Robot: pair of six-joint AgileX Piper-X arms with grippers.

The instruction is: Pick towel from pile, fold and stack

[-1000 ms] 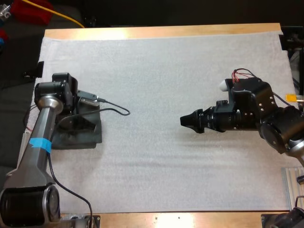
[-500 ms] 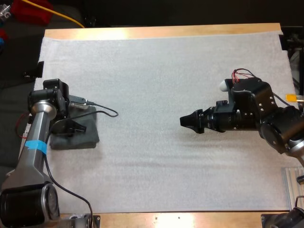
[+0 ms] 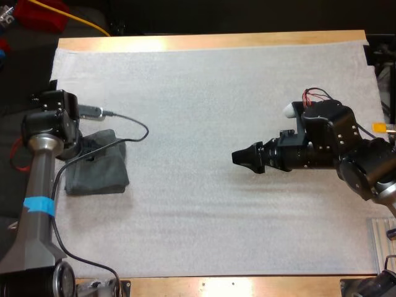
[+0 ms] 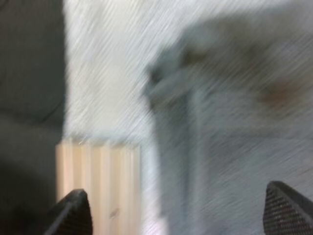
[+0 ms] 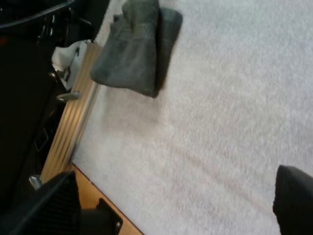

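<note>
Towel (image 3: 96, 170), just beside left gripper (image 4: 181, 215): plain dark grey-green. Mat (image 3: 204, 111), beneath right gripper (image 3: 238, 156): white, faintly pebbled; table (image 3: 204, 41) rim beyond it: pale grained wood. Both grippers black, left gripper's fingers (image 4: 73, 215) finely dot-gridded.

Silver arm, black arm.
Left arm (image 3: 37, 179): silver tube, black joints, blue tape band (image 3: 39, 204). Right arm (image 3: 337, 148): blocky black housings with pale screws, tapering to a black end effector (image 3: 235, 157).

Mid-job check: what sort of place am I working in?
Probably a robotics lab bench, not a home: a wooden table covered by a white mat, a left arm and right arm reaching over it, and one folded towel.
</note>
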